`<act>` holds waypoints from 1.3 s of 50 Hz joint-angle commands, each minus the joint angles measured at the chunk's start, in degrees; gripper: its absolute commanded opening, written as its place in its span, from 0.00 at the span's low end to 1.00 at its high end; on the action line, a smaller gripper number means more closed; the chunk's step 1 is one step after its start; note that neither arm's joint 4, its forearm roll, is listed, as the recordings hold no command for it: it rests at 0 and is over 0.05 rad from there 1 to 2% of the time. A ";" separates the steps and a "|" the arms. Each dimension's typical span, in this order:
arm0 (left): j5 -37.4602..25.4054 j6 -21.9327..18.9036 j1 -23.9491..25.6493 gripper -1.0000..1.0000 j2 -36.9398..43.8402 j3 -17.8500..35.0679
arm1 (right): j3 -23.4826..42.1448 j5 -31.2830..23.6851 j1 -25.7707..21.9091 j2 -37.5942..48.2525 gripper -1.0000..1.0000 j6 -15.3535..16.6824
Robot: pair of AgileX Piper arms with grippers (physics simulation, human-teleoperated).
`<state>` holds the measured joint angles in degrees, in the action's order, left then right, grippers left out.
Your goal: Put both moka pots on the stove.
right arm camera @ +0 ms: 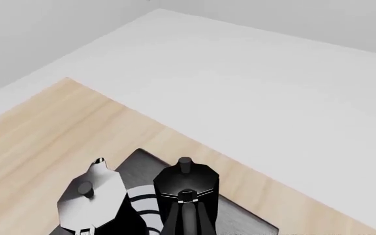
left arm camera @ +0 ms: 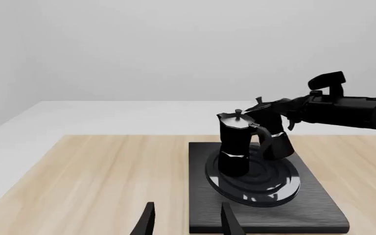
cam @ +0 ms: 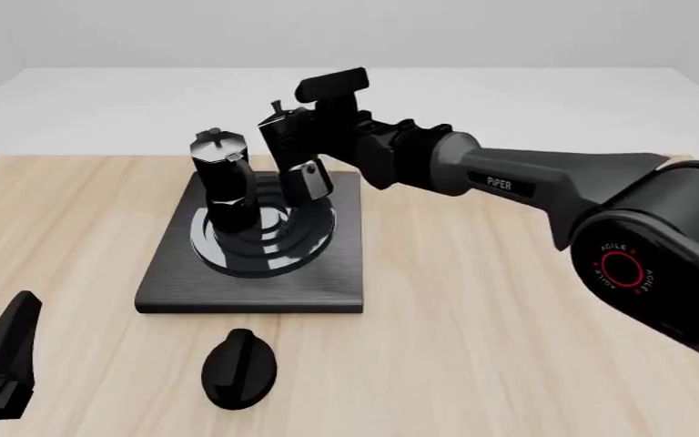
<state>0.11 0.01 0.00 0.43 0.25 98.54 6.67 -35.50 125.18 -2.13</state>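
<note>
Right gripper (cam: 305,137) is clamped on one moka pot (cam: 298,155), held tilted over the stove's (cam: 252,282) far right part, its base at the burner rings (cam: 265,238); can't tell if it's touching. The second pot (cam: 226,177) stands upright on the rings, nr the stove's far left edge. Left gripper (left arm camera: 184,223) sits back at the table's (cam: 471,319) near left corner, jaws apart, holding nothing. A black knob (cam: 239,367) lies on the table just past the stove's near edge.
</note>
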 commanded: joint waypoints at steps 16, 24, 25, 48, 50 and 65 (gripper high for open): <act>0.00 0.00 0.01 1.00 0.00 0.00 | -4.44 1.71 0.01 -3.85 0.00 -1.20; 0.00 0.00 -0.01 1.00 0.00 0.00 | -7.65 2.83 -0.16 -5.68 0.00 -1.18; 0.00 0.00 -0.01 1.00 0.00 0.00 | -8.01 2.91 -0.17 -5.93 0.00 -1.18; 0.00 -0.01 0.00 1.00 0.00 0.00 | -14.64 4.62 -1.37 -8.78 0.00 -1.26; 0.00 -0.02 0.00 1.00 0.00 0.00 | -14.95 4.56 -1.33 -8.93 0.00 -1.49; 0.00 0.00 0.00 1.00 0.00 0.00 | -17.53 4.69 -1.14 -9.99 0.00 -2.98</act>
<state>0.11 0.00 0.00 0.43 0.25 82.68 11.03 -36.30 116.08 -3.33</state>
